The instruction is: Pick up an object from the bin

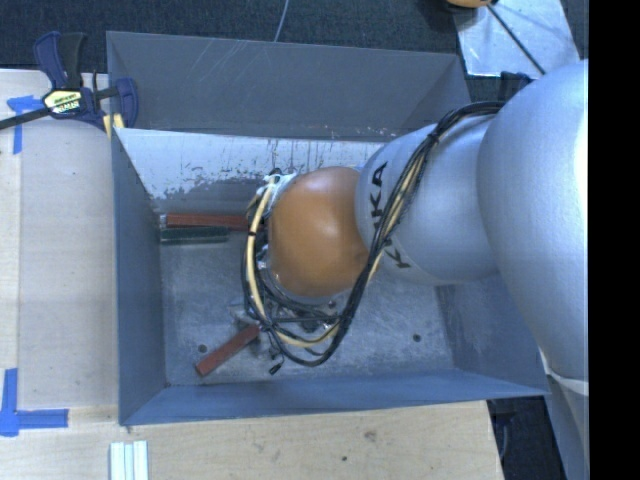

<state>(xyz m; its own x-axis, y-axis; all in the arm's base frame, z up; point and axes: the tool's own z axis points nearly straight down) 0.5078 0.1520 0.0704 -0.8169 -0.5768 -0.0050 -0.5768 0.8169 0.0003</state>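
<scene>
The bin (135,268) is grey with dark streaks; the cover (315,230) is orange-brown; the arm (470,198) is silver with black letters; the cables (300,346) are yellow and black; the stick (226,351) is red-brown.

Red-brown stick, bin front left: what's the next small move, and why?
Probably ease a little toward the middle of the stick: the gripper and cables are at its right end, the stick lies flat, and the two bars sit off by the back wall.
</scene>
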